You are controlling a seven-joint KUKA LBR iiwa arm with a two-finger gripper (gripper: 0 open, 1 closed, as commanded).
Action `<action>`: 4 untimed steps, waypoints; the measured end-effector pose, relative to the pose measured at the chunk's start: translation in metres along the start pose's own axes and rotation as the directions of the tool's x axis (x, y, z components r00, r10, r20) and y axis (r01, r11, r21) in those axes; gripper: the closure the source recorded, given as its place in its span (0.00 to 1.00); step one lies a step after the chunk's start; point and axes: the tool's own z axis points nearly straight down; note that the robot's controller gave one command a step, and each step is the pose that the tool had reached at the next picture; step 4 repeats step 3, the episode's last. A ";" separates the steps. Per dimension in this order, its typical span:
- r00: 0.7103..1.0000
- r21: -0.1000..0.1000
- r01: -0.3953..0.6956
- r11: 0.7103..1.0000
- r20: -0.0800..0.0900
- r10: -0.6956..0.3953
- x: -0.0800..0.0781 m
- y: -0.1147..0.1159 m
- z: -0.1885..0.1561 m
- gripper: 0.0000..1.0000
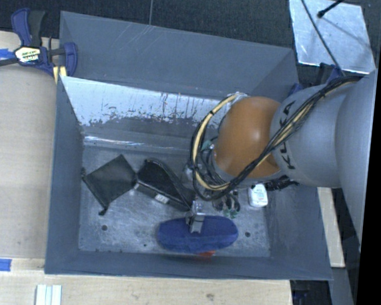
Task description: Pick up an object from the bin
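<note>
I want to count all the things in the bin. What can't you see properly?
Camera view:
- Small red thing at the grey metal bin's front: mostly hidden under the blue oval padded thing; kind unclear.
- Small white thing, right side: partly under the arm, too small to identify.
- Floor beneath the orange wrist cover: hidden by the arm.

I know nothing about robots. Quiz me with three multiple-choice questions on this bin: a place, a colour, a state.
1. The blue oval thing lies: A by the near wall of the bin; B in the far left corner; C on the rim.
2. The flat square thing at the left is: A red; B black; C yellow.
3. The gripper is: A outside the bin; B over the square; C low over the blue oval.
Answers: A, it lies along that wall; B, it looks black; C, it hangs just above the oval.
</note>
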 end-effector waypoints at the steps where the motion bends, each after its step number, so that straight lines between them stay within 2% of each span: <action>1: 0.982 0.000 -0.191 0.982 0.006 0.191 -0.013 -0.005 0.013 0.00; 2: 0.982 0.000 -0.188 0.982 0.004 0.188 -0.012 -0.004 0.014 1.00; 3: 0.985 0.001 -0.174 0.985 0.004 0.174 -0.040 -0.015 -0.167 1.00; 4: 0.985 0.001 -0.174 0.985 0.004 0.174 -0.040 -0.015 -0.167 1.00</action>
